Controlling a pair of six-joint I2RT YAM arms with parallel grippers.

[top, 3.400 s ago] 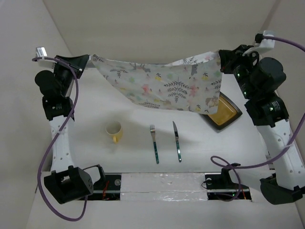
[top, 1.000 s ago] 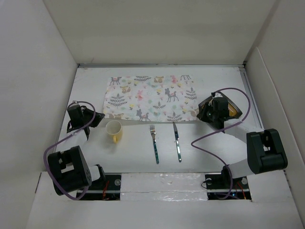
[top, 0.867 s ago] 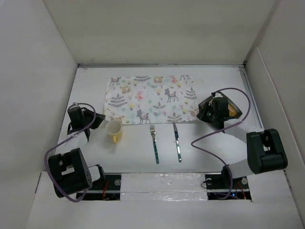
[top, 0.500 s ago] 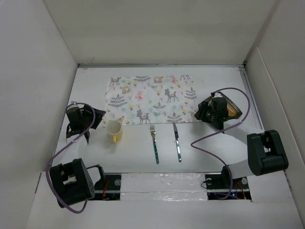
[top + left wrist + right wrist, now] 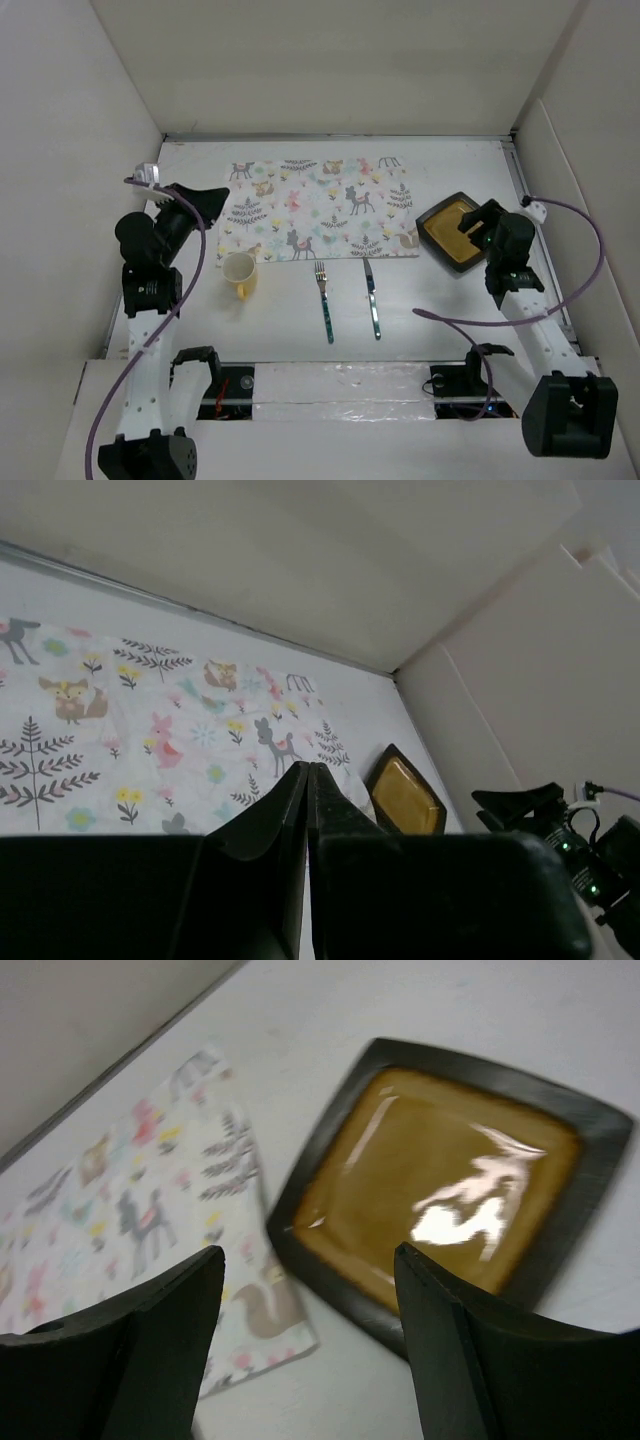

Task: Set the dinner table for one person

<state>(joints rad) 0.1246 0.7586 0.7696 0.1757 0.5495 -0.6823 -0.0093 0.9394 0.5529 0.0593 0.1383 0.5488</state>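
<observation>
The left claw (image 5: pixel 205 197) is clenched on nothing: in its wrist view the 2 fingers (image 5: pixel 262 820) press flat together. It hangs over the left end of the mat (image 5: pixel 318 208). The right claw (image 5: pixel 308 1260) is released, its jaws wide apart, and it hovers above the plate (image 5: pixel 440 1185) without touching it.

The dinner table (image 5: pixel 420 300) fills the whole floor of the walled box. Its long axis seems to run from left to right in front of the 2 arms.

The mat lies flat at the far middle of the table, its long sides parallel to the far wall. This step looks done. The plate sits to the right of the mat, turned like a diamond, and one corner meets the right edge of the mat; whether it overlaps cannot be told. The cup (image 5: pixel 239 275) stands near the mat's near left corner. The fork (image 5: pixel 323 297) and the knife (image 5: pixel 372 295) lie side by side but apart, just in front of the mat, their long axes running near to far and their tips pointing away from the robot.

In judgement, 4 things are left to place: plate, cup, fork and knife.
</observation>
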